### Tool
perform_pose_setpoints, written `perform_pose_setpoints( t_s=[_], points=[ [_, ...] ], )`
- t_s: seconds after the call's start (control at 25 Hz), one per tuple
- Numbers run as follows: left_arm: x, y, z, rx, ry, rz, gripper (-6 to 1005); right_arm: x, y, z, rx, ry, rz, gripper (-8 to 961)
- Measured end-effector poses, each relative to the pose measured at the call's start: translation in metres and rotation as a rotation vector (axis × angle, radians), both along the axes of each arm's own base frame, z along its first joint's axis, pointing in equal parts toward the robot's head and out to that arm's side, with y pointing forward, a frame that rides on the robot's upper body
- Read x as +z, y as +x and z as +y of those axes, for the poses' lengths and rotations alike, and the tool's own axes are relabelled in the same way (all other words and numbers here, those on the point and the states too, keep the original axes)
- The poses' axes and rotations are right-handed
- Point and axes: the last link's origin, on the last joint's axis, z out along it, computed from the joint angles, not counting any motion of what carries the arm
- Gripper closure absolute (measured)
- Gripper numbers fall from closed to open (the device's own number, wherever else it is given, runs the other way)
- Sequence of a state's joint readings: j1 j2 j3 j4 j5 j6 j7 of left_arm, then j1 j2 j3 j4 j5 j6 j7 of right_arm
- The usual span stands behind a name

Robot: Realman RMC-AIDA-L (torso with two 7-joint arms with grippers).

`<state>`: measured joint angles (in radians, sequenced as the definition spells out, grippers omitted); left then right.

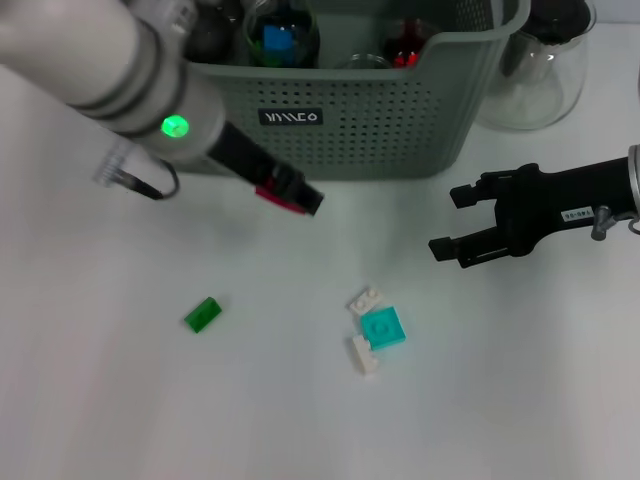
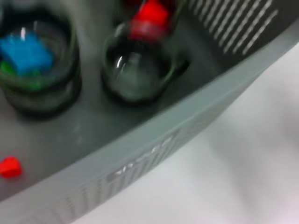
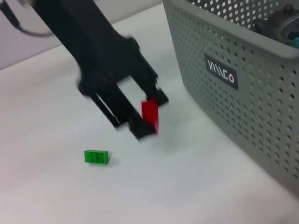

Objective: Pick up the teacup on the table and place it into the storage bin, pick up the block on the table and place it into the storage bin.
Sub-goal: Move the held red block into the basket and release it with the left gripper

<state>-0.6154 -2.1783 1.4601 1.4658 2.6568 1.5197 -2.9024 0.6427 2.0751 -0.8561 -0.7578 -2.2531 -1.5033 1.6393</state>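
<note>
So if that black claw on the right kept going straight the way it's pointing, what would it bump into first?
The right gripper, open, points across the table toward the left gripper, which holds a red block. Nothing lies between them, so probably that, though heights are hard to judge.

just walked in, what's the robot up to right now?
The left gripper has its jaws shut on a red block, holding it above the table in front of the storage bin. The bin already holds glass cups with blocks in them. The right gripper hangs open and empty over the table to the right. A green block and a white-and-teal cluster of blocks still lie on the table.
</note>
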Motion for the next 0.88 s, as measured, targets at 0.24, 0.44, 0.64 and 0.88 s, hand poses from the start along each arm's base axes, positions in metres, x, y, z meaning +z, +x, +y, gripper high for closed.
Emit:
perform_pose_setpoints(
  t_s=[0.24, 0.44, 0.64, 0.88],
  points=[
    [0.077, 0.025, -0.013, -0.155, 0.017, -0.457, 265, 0.003, 0.001, 0.001, -0.019, 0.012, 0.014, 13],
    [0.118, 0.044, 0.002, -0.335, 0.116, -0.640, 251, 0.006, 0.000, 0.004, -0.037, 0.033, 0.038, 13],
    [0.116, 0.041, 0.061, -0.296, 0.251, -0.534, 237, 0.009, 0.001, 0.005, -0.053, 0.052, 0.059, 13],
    [0.085, 0.021, 0.114, -0.133, 0.316, -0.362, 221, 0.009, 0.002, 0.005, -0.065, 0.062, 0.069, 13]
  ],
)
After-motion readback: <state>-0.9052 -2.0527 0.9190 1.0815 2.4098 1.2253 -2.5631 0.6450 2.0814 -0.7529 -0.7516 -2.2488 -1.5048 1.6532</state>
